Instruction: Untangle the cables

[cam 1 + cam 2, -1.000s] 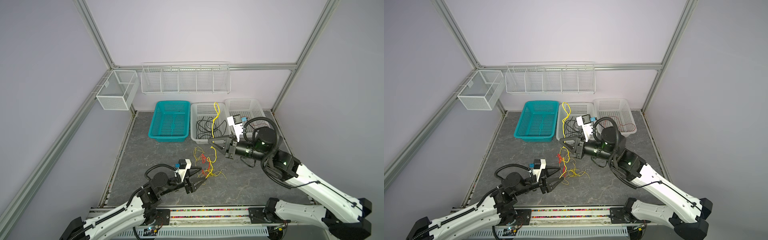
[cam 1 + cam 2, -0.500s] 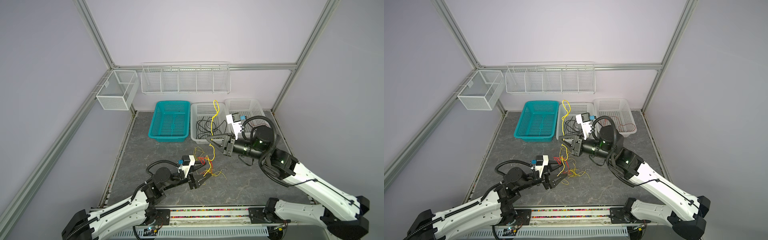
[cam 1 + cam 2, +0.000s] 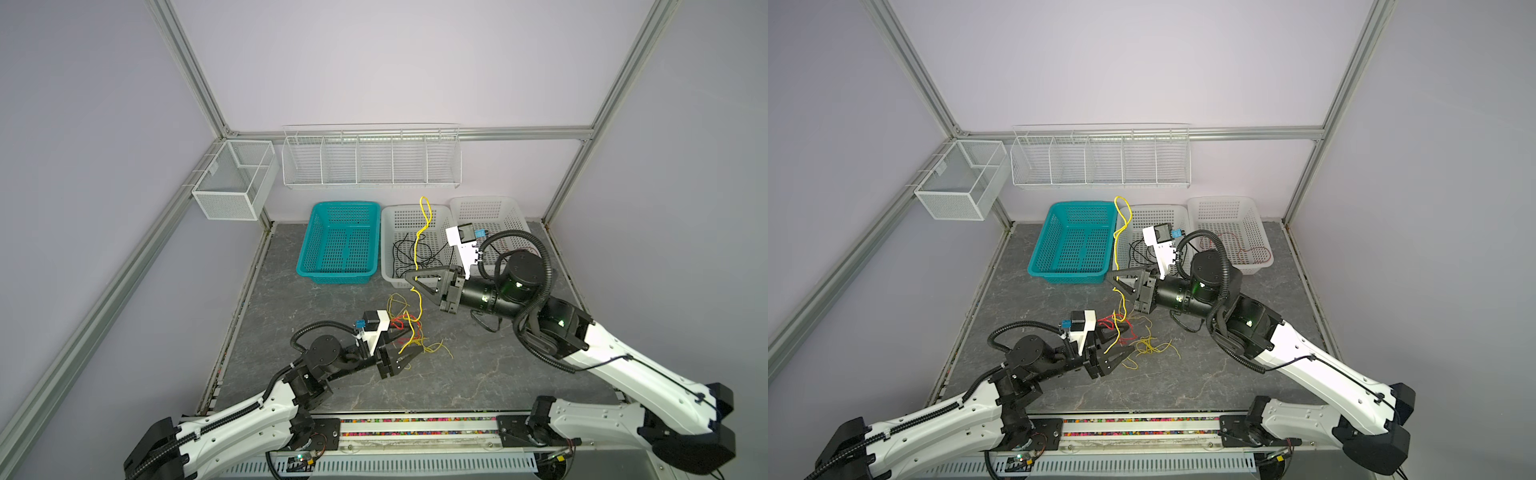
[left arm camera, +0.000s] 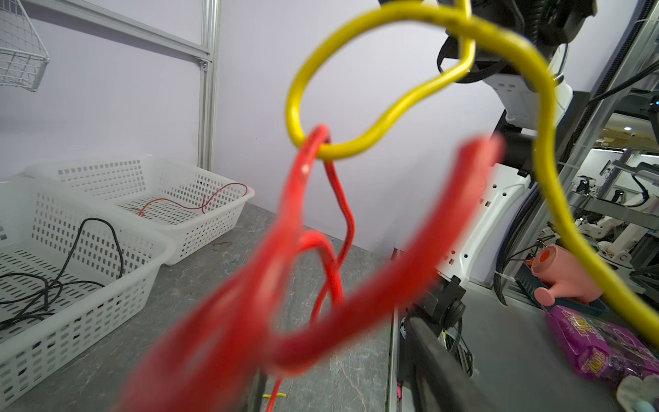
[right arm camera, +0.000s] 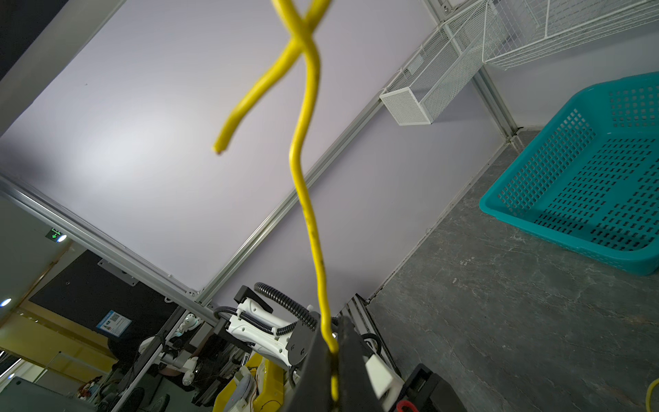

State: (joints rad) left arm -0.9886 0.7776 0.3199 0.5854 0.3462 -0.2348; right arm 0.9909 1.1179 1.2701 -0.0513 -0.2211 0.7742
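1. The right jaws are clamped on the yellow cable, which rises above them and hangs down to the left jaws.
2. The left jaws are parted, low beside the tangle — the red cable hangs close before them, hooked through a yellow loop.

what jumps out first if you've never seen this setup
A yellow cable hangs pinched in the shut right pincer mid-scene, its upper end rising in front of the middle white basket. Below it, a red and yellow tangle hangs above the grey floor at the left pincer. The teal basket stands out at the back left.
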